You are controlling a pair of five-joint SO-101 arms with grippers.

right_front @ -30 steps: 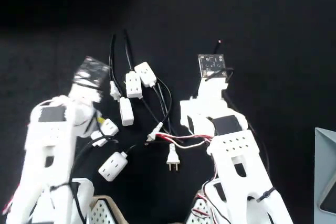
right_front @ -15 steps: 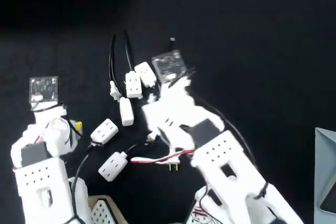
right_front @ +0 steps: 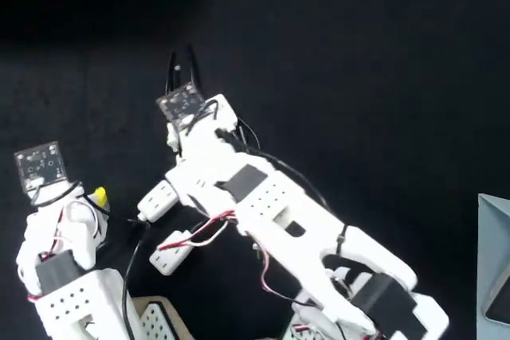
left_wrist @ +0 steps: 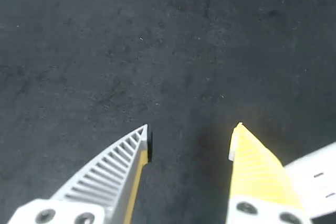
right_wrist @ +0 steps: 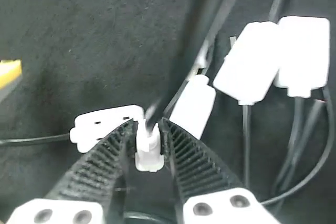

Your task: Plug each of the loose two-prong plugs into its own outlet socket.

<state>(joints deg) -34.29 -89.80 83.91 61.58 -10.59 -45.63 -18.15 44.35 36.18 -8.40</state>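
Here, from above, my right arm (right_front: 263,205) hides its own fingers. Its wrist camera shows the right gripper (right_wrist: 148,129) pinching a plug (right_wrist: 147,149), just beside a socket (right_wrist: 102,124). My left gripper (left_wrist: 190,132) stands spread over bare table (left_wrist: 157,51).

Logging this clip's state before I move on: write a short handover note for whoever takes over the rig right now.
Left gripper: open, holding nothing, over bare table.
Right gripper: shut on a white plug, close beside a white outlet socket.
Two more sockets lie side by side farther off, with cords running past them.
Done: no seated plug can be confirmed.
Left: push the held plug into a socket, then deal with any other loose plugs.
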